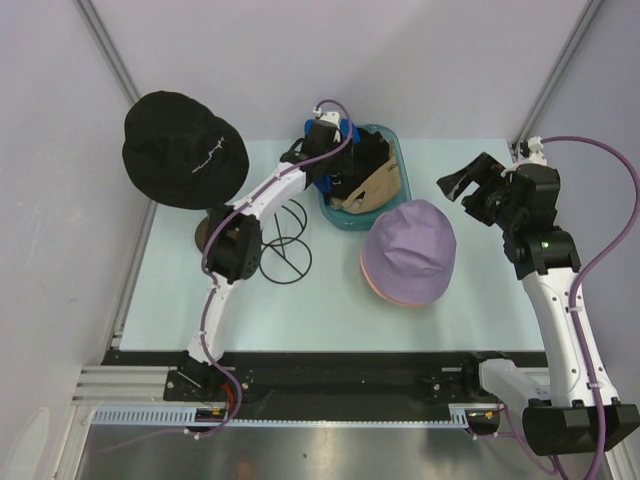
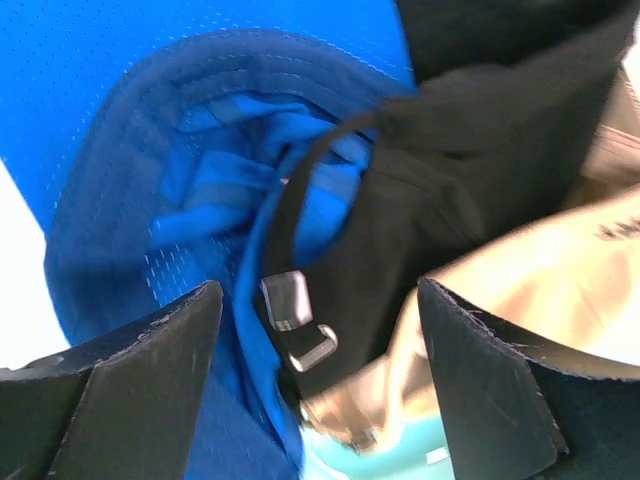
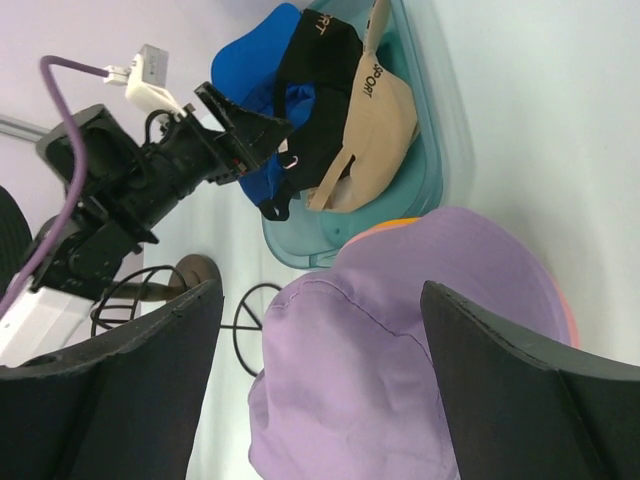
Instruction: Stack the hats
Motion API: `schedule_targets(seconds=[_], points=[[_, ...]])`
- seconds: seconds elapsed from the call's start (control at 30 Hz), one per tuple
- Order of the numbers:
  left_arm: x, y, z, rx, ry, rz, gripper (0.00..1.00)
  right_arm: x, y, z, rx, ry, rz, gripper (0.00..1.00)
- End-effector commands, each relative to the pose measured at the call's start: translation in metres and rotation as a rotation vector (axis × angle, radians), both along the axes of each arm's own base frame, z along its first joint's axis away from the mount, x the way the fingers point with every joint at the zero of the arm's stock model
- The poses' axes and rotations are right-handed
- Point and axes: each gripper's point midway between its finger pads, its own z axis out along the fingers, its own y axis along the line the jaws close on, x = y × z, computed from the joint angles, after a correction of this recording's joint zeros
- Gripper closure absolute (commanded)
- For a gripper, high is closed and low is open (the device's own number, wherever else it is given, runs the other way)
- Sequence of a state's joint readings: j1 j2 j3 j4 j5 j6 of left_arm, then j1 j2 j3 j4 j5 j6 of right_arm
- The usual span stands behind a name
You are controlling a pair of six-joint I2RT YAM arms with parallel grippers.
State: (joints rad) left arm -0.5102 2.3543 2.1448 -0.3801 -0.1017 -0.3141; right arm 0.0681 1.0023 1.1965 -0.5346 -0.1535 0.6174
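Left arm covers much of the teal bin [image 3: 440,160] in the top view. Blue cap [image 2: 140,150] is cut off in the left wrist view. Black bucket hat [image 1: 185,150] hides whatever carries it; only a dark round base [image 1: 203,232] shows below, beside a wire stand [image 1: 285,245]. Under the lavender bucket hat [image 1: 410,250] only a thin orange-pink rim [image 1: 385,293] peeks out, can't tell how many hats.

Lavender hat sits crown up, brim down, on the surface [image 1: 200,300] just near of the bin. Black bucket hat is at far left, crown toward the top camera, white lettering across it. Blue cap shows its inside to the left wrist camera.

Bin holds the blue cap, a black cap [image 3: 315,70] and a tan cap [image 3: 385,110], jumbled and overlapping; bill directions unclear.

Left tool [image 2: 320,380] is spread over the bin, a black strap and metal buckle [image 2: 295,320] between its fingers, nothing pinched. Right tool [image 1: 468,182] is spread, up in the air, right of the lavender hat.
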Motion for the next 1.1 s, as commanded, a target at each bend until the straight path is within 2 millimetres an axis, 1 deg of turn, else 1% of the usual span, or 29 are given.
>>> schedule_targets(seconds=[0.0,0.03,0.07,0.13,0.17,0.23,0.33,0.37,0.53,0.57,0.6,0.67,0.7,0.73,0.8,0.83,0.87,0.9,0.93,0.97,1.03,1.07], points=[[0.025,-0.013,0.023,-0.104,-0.085,-0.024,0.15,0.005,0.003,0.02,0.011,-0.043,0.023,0.15],[0.029,-0.016,0.029,-0.122,-0.106,-0.034,0.16,0.006,0.003,0.019,0.012,-0.038,0.024,0.15],[0.032,-0.017,0.024,-0.128,-0.105,-0.042,0.16,0.007,0.004,0.02,0.015,-0.038,0.03,0.15],[0.038,-0.019,0.029,-0.148,-0.13,-0.042,0.15,0.009,0.004,0.017,0.013,-0.026,0.03,0.15],[0.042,-0.018,0.023,-0.148,-0.128,-0.036,0.15,0.01,0.004,0.016,0.014,-0.023,0.03,0.15],[0.045,-0.022,0.025,-0.171,-0.135,-0.052,0.17,0.011,0.004,0.013,0.014,-0.013,0.03,0.15],[0.046,-0.032,0.027,-0.204,-0.149,-0.087,0.26,0.013,0.003,0.01,0.011,-0.002,0.031,0.15],[0.045,-0.035,0.025,-0.215,-0.146,-0.099,0.34,0.013,0.002,0.009,0.013,0.002,0.027,0.14],[0.049,-0.04,0.018,-0.241,-0.142,-0.108,0.53,0.019,0.002,0.009,0.019,0.004,0.032,0.15],[0.049,-0.041,0.02,-0.246,-0.145,-0.11,0.67,0.02,0.002,0.009,0.015,0.003,0.035,0.15],[0.049,-0.042,0.021,-0.253,-0.145,-0.117,0.77,0.02,0.002,0.009,0.015,0.004,0.035,0.15],[0.045,-0.046,0.038,-0.288,-0.154,-0.141,1.0,0.021,0.002,0.011,0.012,0.002,0.037,0.14],[0.042,-0.05,0.052,-0.322,-0.167,-0.154,1.0,0.021,0.001,0.009,0.01,0.004,0.035,0.15],[0.037,-0.053,0.073,-0.349,-0.192,-0.174,1.0,0.021,0.0,0.009,0.009,0.006,0.031,0.15],[0.027,-0.062,0.105,-0.401,-0.226,-0.228,1.0,0.022,-0.002,0.006,0.011,0.006,0.025,0.15],[0.019,-0.064,0.136,-0.425,-0.267,-0.252,1.0,0.022,-0.002,0.007,0.013,0.002,0.023,0.15],[0.014,-0.065,0.155,-0.445,-0.296,-0.267,1.0,0.023,-0.002,0.007,0.015,-0.007,0.021,0.15],[0.007,-0.066,0.166,-0.461,-0.305,-0.286,1.0,0.023,-0.003,0.009,0.016,-0.014,0.018,0.15],[0.001,-0.066,0.183,-0.479,-0.332,-0.3,1.0,0.024,-0.005,0.01,0.015,-0.02,0.012,0.15],[-0.008,-0.063,0.214,-0.506,-0.386,-0.317,1.0,0.025,-0.006,0.013,0.015,-0.034,0.007,0.15],[-0.018,-0.061,0.238,-0.529,-0.413,-0.33,1.0,0.026,-0.008,0.015,0.017,-0.046,0.004,0.15],[-0.025,-0.057,0.257,-0.539,-0.44,-0.337,1.0,0.027,-0.008,0.016,0.017,-0.054,0.007,0.14]])
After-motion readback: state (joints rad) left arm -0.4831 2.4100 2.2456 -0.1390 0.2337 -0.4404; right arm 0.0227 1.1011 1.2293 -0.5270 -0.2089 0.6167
